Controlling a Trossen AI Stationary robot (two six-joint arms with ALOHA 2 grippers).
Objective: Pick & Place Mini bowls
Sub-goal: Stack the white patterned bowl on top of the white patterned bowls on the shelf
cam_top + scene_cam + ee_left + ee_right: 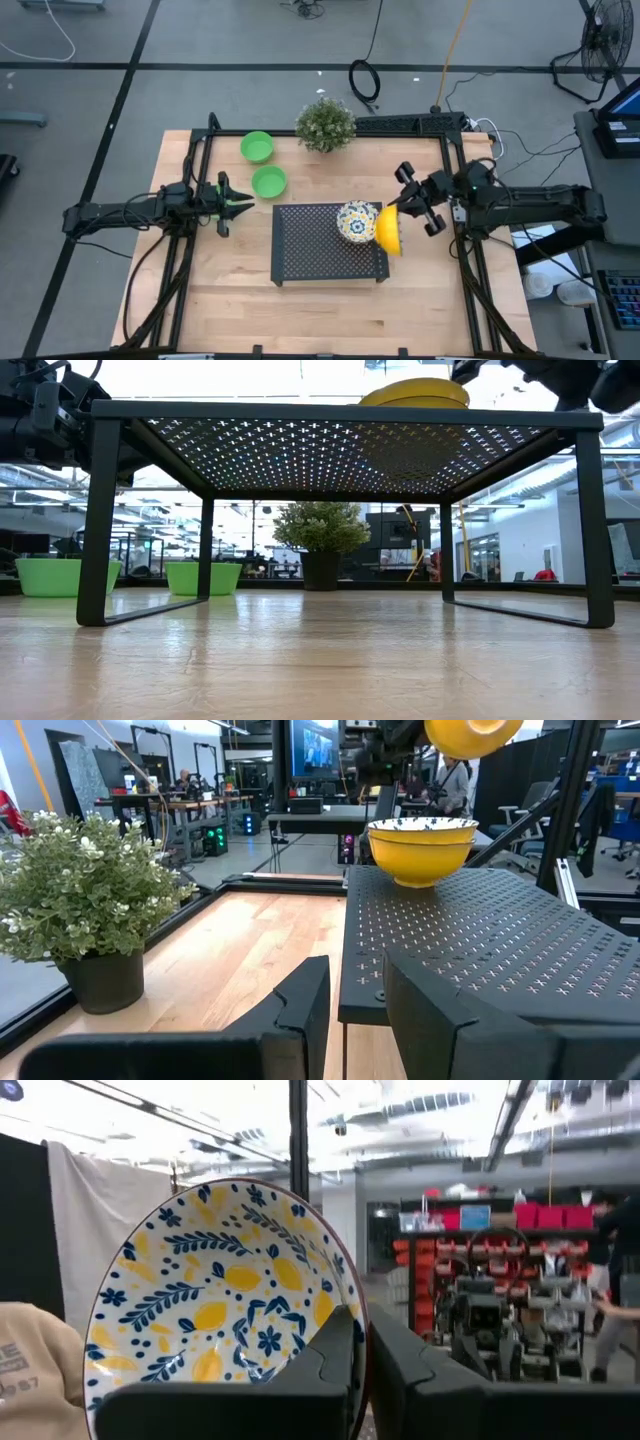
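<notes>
Two plain green mini bowls (257,147) (268,182) rest on their bases on the table's far left part. A black perforated rack (310,255) stands mid-table. On it sit stacked floral mini bowls (355,221) (420,845), yellow outside. My right gripper (405,207) is shut on another floral mini bowl (389,229) (220,1300), over the rack's right edge. My left gripper (228,203) (355,990) waits open, left of the rack and near the nearer green bowl. My right gripper holds the floral bowl by its rim (352,1290). One finger (335,1355) is inside the bowl and the other finger (410,1370) is outside. It comes from the table's right side. The bowl is lifted clear and tipped on edge, its yellow outside turned toward the stack.
A potted plant (325,123) stands at the table's far edge, right of the green bowls. A black frame (440,125) runs along the far and side edges. Bare wood lies near the rack's front.
</notes>
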